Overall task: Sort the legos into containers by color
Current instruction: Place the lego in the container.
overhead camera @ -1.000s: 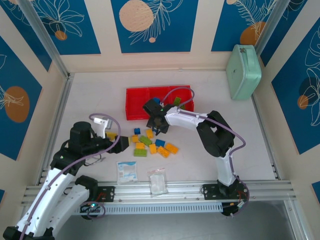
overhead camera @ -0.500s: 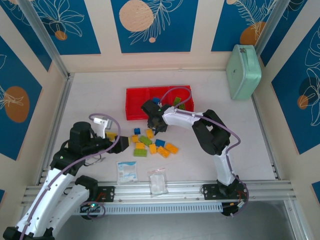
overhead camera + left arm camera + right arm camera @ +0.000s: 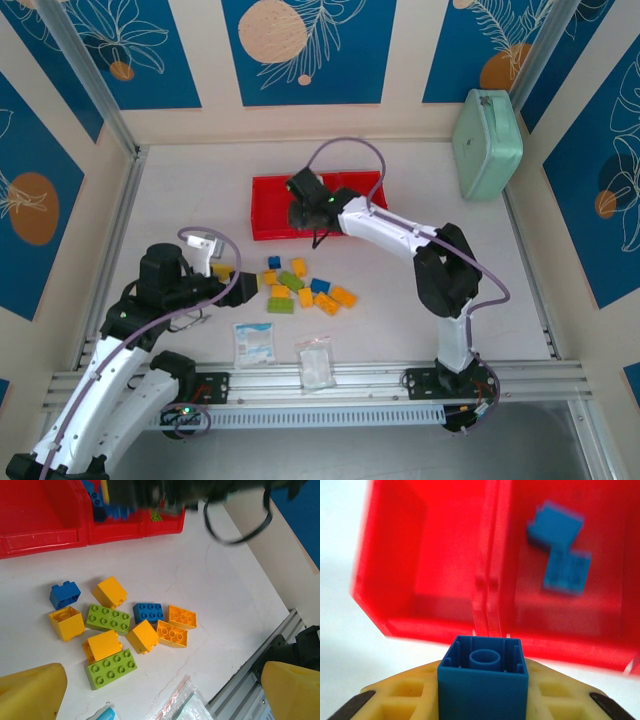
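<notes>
Right claw pinching a square blue brick between its yellow pads, open underside of the brick facing the wrist camera. It hangs at the near wall of the red tray, about in line with the divider between the left and middle compartments. Two blue bricks lie in the middle compartment, touching or nearly so, blurred. Lime brick in the right compartment, partly hidden by the arm. Left claw spread wide, holding nothing, well above the counter near the loose pile. Loose pile sits on the counter in front of the tray, apart from it: small blue square, blue oblong, two lime oblongs and, four plain yellow bricks, e.g., and two orange-yellow oblongs side by side and touching. Two clear packets near the rail, between the arm bases. Mint-green case at the far right, well apart from the tray.
</notes>
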You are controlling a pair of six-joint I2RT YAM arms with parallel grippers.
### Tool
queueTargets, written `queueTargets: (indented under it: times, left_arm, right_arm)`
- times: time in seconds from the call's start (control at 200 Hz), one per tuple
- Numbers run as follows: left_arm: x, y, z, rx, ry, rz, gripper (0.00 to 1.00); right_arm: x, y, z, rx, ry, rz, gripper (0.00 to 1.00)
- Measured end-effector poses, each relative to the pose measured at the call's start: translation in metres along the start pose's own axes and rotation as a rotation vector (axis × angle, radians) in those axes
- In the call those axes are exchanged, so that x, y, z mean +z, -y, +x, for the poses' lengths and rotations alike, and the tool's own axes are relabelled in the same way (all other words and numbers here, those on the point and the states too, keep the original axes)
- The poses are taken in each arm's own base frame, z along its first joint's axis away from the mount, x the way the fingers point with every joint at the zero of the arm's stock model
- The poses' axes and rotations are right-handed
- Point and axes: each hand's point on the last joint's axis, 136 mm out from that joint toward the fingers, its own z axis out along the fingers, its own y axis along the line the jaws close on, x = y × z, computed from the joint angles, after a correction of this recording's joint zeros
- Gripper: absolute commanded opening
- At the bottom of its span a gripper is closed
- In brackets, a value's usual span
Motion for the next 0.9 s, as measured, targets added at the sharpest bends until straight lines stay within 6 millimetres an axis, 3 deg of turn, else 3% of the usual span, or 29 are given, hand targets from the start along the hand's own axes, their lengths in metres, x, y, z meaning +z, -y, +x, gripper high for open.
queueTargets:
  times: [0.165,0.255,0.325,0.425,0.515,0.66,0.825,0.895]
  left_arm:
    - [0.0,-0.003,-0.001,0.0,0.005,-0.015,0.99]
    - [0.0,-0.004,-0.001,0.001,0.009,-0.025,0.99]
    - [-0.001,-0.005,-0.002,0.003,0.017,-0.033,0.99]
    - [-0.003,-0.009,-0.004,0.007,0.033,-0.057,0.99]
    - [-0.005,-0.012,-0.005,0.016,0.052,-0.077,0.99]
    - [-0.008,-0.014,-0.005,0.025,0.069,-0.095,0.99]
    - [-0.006,-0.017,-0.004,0.033,0.065,-0.126,0.99]
    - [-0.006,-0.021,-0.002,0.031,0.061,-0.152,0.99]
  right_arm:
    - [-0.011,0.019,-0.08,-0.027,0.111,-0.037,0.24]
    - [0.003,0.037,-0.105,-0.03,0.12,-0.024,0.24]
    - [0.022,0.049,-0.113,-0.034,0.1,-0.006,0.24]
    - [0.052,0.058,-0.106,-0.05,0.038,0.016,0.24]
    - [0.076,0.061,-0.086,-0.068,-0.038,0.028,0.26]
    - [0.09,0.067,-0.061,-0.078,-0.124,0.055,0.33]
    - [0.089,0.068,-0.055,-0.089,-0.144,0.066,0.56]
    - [0.088,0.066,-0.054,-0.088,-0.148,0.06,0.78]
